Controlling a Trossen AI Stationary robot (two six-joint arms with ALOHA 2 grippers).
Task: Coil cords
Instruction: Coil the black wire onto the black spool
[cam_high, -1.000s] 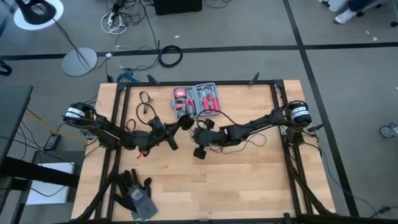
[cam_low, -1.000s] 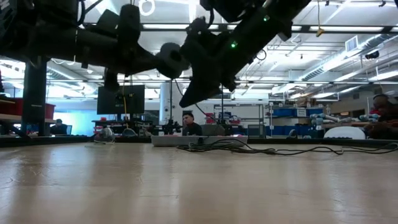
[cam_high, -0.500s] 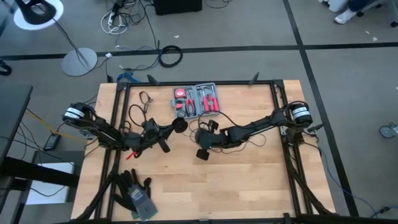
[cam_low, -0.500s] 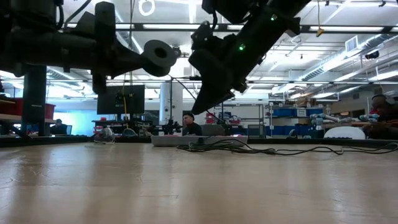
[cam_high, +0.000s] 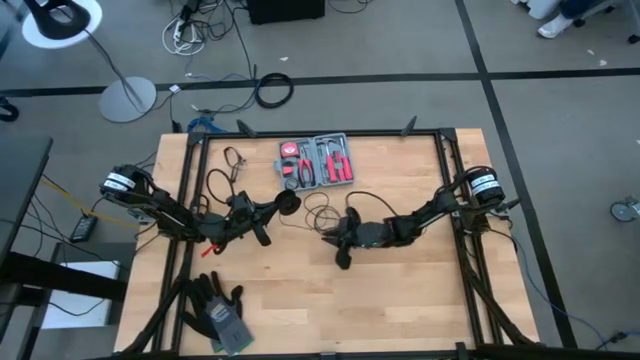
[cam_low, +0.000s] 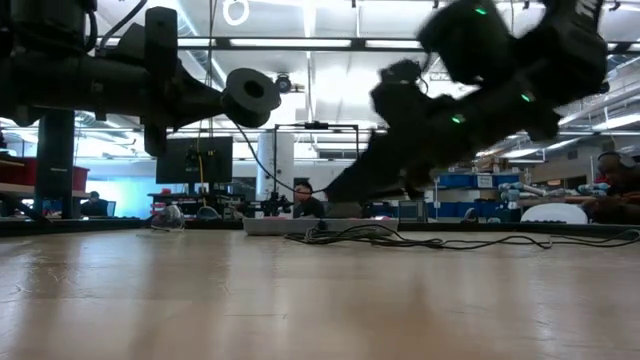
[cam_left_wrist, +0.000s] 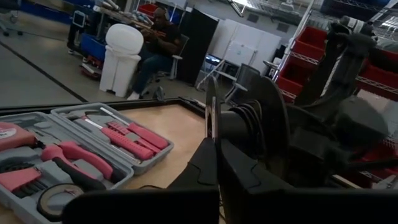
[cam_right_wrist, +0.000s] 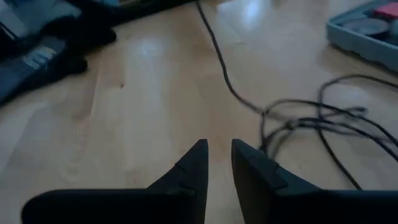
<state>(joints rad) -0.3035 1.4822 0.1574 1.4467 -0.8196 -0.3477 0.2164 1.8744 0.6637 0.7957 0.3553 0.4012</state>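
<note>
Near the middle of the high frame, on the pale wood-grain surface (cam_high: 300, 300), the left tool (cam_high: 287, 203) has its dark fingers pressed together on the flat round black puck (cam_high: 290, 203) at the end of the cords (cam_high: 318, 212), holding it just below the open tool kit (cam_high: 317, 161), a grey moulded tray with pink-handled tools. From the puck the hair-thin black wire runs right and lies in loose irregular loops on the boards at frame centre. Just right of those loops the right tool (cam_high: 343, 240) sits low over the wood, its tapered matte fingers (cam_right_wrist: 189, 167) slightly apart and gripping nothing. A pair of dark knitted gloves (cam_high: 215, 308) lies crumpled at the lower left of the surface.
</note>
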